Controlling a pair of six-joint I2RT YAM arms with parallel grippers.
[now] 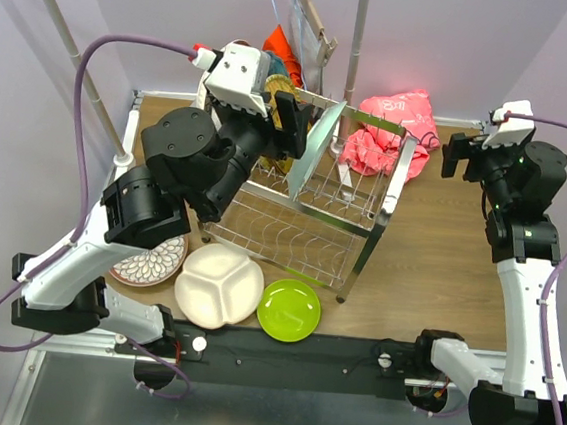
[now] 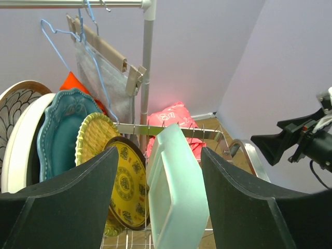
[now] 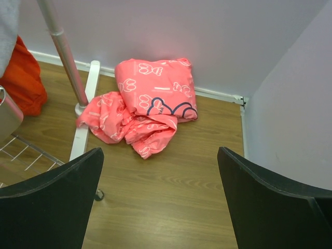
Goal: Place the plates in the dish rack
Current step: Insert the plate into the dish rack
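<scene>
Mostly done: three plates [image 1: 218,285] left beside the dish rack [image 1: 291,235].
Left gripper [image 2: 159,150] apart round pale plate [image 2: 176,192]; right gripper [image 3: 161,150] apart, empty.

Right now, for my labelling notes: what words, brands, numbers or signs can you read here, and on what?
No readable text in any view.
Pink cloth: bow-like outlines only, no letters.
Yellow patterned plate: dark medallion marks, too blurred to read as characters.
Dish rack: no label visible.

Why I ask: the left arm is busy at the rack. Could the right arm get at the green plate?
Probably yes. The right hand is open and empty, and the green plate lies flat and uncovered; only the white divided plate and the rack's front leg are close beside it.
</scene>
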